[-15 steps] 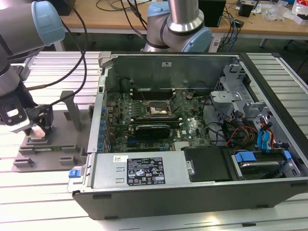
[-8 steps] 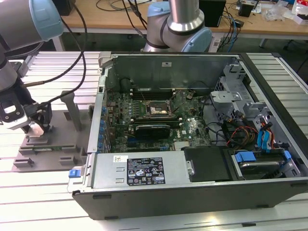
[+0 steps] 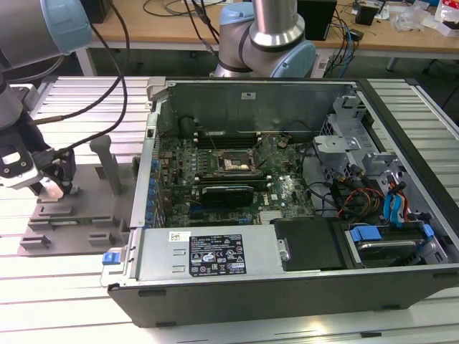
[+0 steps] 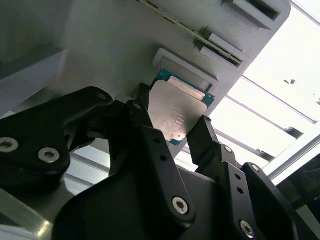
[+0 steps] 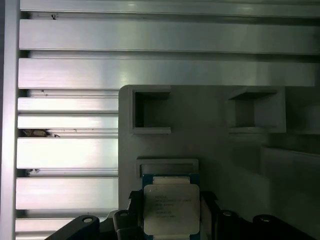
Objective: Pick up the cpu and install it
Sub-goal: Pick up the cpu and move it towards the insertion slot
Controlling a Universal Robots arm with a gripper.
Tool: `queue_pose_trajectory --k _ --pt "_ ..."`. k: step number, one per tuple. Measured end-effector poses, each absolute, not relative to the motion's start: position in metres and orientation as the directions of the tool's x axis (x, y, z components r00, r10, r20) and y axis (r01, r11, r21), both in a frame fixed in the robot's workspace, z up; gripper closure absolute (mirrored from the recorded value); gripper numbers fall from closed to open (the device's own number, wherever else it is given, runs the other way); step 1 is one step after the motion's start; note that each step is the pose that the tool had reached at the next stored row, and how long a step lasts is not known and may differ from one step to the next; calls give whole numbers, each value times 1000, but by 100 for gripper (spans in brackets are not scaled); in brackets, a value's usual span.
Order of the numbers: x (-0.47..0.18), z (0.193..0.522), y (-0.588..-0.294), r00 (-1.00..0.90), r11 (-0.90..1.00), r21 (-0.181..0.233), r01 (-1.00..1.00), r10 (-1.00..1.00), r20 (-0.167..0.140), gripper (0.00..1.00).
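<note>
The cpu (image 4: 175, 110) is a small square chip with a silver metal top and a green rim. It lies between the two black fingers of my gripper (image 4: 172, 120), by the raised pocket of a grey fixture plate (image 4: 100, 40). The first wrist view shows the cpu (image 5: 171, 207) with a finger against each side, and my gripper (image 5: 171, 205) is shut on it. In the exterior view my gripper (image 3: 54, 188) hangs low over the fixture plate (image 3: 79, 215), at the exterior view's left, outside the computer case (image 3: 287, 287). The black-framed socket (image 3: 233, 163) sits on the motherboard inside.
The open case stands on a ribbed aluminium table (image 3: 64, 301). A long black expansion card (image 3: 228, 193) lies just in front of the socket. Drive cages and cables (image 3: 366, 193) fill the case's right side. A grey upright post (image 3: 111, 168) rises from the fixture plate near the case wall.
</note>
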State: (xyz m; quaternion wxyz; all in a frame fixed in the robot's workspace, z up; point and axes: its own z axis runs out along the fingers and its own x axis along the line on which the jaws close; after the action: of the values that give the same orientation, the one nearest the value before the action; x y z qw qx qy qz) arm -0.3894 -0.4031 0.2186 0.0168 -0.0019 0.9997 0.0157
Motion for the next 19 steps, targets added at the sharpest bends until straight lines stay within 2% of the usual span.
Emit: queue_pose_trajectory --k 19 --pt "-389 245 -403 -999 1000 31 -4 -3 -34 45"
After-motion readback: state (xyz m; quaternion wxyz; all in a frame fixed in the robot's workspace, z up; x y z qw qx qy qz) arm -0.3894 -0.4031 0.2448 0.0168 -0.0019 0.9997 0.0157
